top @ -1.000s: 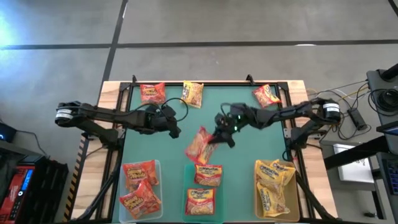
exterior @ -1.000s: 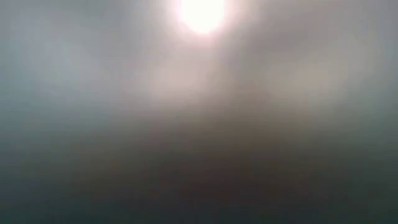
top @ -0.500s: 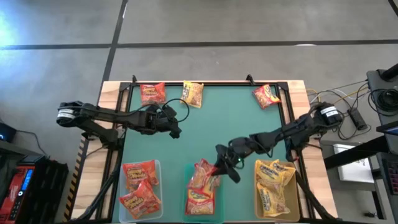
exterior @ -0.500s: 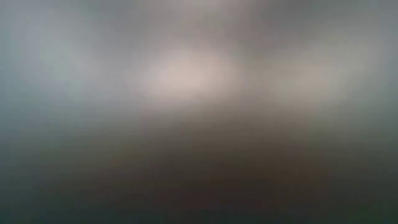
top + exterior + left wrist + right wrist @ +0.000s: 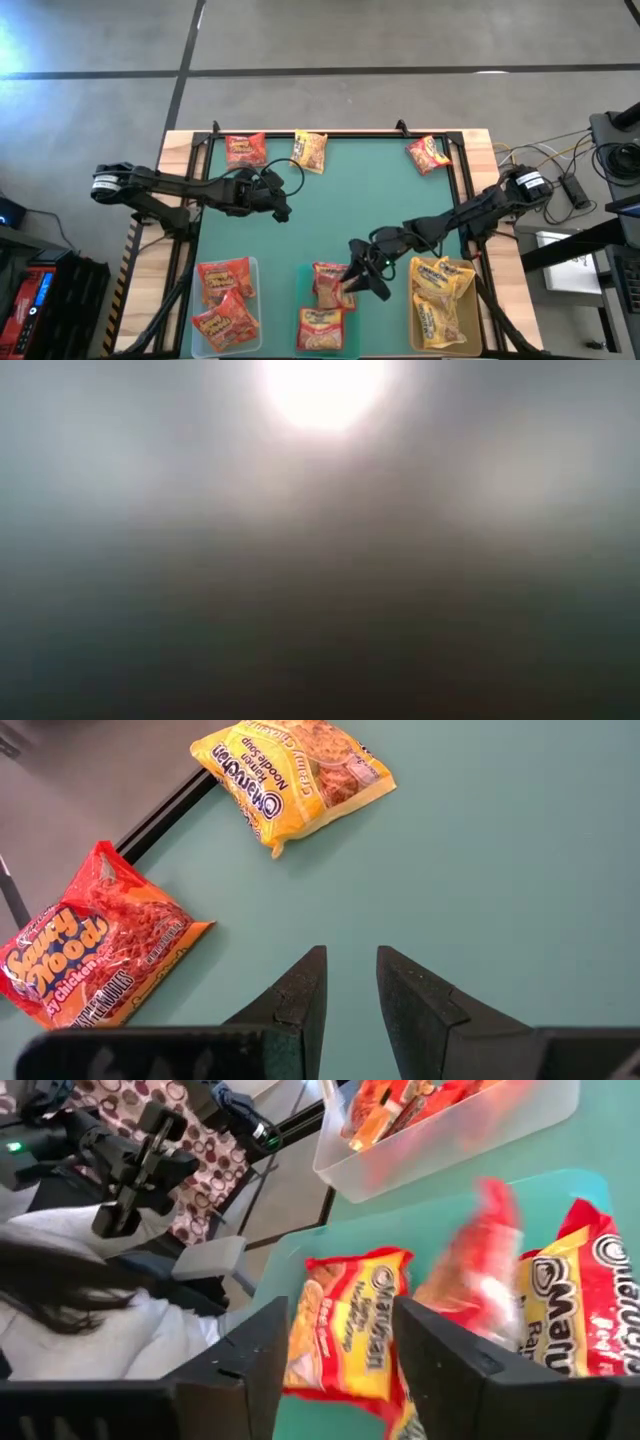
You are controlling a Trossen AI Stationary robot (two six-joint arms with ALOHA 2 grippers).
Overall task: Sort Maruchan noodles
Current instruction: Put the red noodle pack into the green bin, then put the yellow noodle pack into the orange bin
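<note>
High view: right tool [image 5: 352, 285] open over middle bin [image 5: 305, 305].

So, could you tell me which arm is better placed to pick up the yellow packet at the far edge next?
The left. The left gripper hovers empty, jaws slightly apart, with the yellow packet just ahead; the right gripper is over the middle bin.
</note>
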